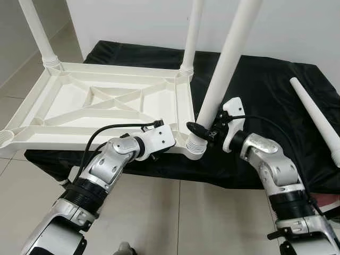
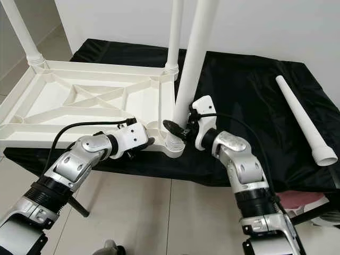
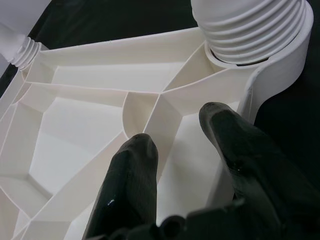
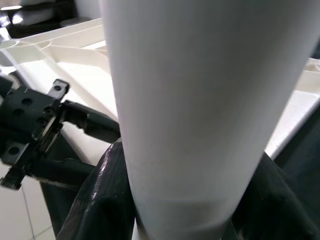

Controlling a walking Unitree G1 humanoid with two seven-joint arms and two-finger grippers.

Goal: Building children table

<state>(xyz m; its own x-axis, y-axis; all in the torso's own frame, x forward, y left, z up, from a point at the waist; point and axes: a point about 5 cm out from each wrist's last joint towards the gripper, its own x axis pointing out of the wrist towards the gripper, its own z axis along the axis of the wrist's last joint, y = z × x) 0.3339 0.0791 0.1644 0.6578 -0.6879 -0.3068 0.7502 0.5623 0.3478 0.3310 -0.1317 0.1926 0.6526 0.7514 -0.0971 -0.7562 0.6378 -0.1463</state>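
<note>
Underneath everything, a black cloth (image 1: 265, 95) carries the upturned white tabletop (image 1: 106, 106). Its near-corner leg (image 1: 226, 64) stands tilted in its socket, with the right end effector (image 1: 204, 129) clamped round it. Beside that corner, the left end effector (image 3: 180, 150) straddles a tabletop rib, fingers apart. Farther right lies a loose leg (image 1: 316, 117).

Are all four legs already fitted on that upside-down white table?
No: one loose leg lies on the black cloth, and the near-left corner socket of the table stands empty.
</note>
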